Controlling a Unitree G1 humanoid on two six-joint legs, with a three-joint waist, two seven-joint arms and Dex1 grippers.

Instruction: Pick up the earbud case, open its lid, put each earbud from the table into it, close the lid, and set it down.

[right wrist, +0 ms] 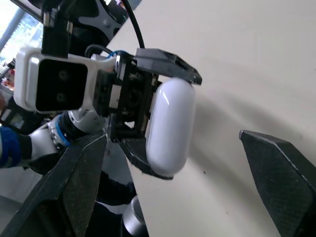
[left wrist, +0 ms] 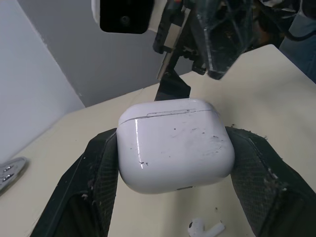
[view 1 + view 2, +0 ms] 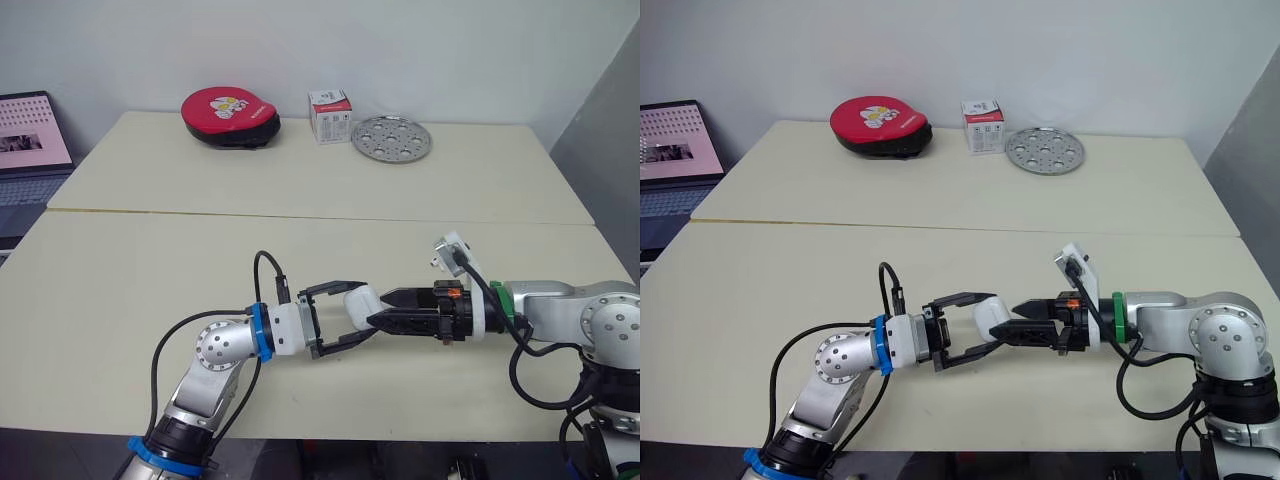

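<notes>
Earbud case [image 2: 175, 143]: one, left hand [image 3: 365, 308]; earbud [image 2: 200, 228]: one.

One white earbud case [image 3: 360, 302], between the left jaws. One loose earbud [image 2: 202, 228], just beneath those jaws. Far beyond both pairs of jaws: one red pouch [image 3: 230, 117], one small box [image 3: 330, 115], one round perforated metal plate [image 3: 392, 138], one laptop [image 3: 30, 150]. Two surfaces [image 3: 120, 300], butted together.

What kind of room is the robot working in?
Probably a lab or office workroom. Two plain tables stand pushed together by a bare wall, a laptop sits open off to the left, and a small box and a metal disc wait at the back.
</notes>
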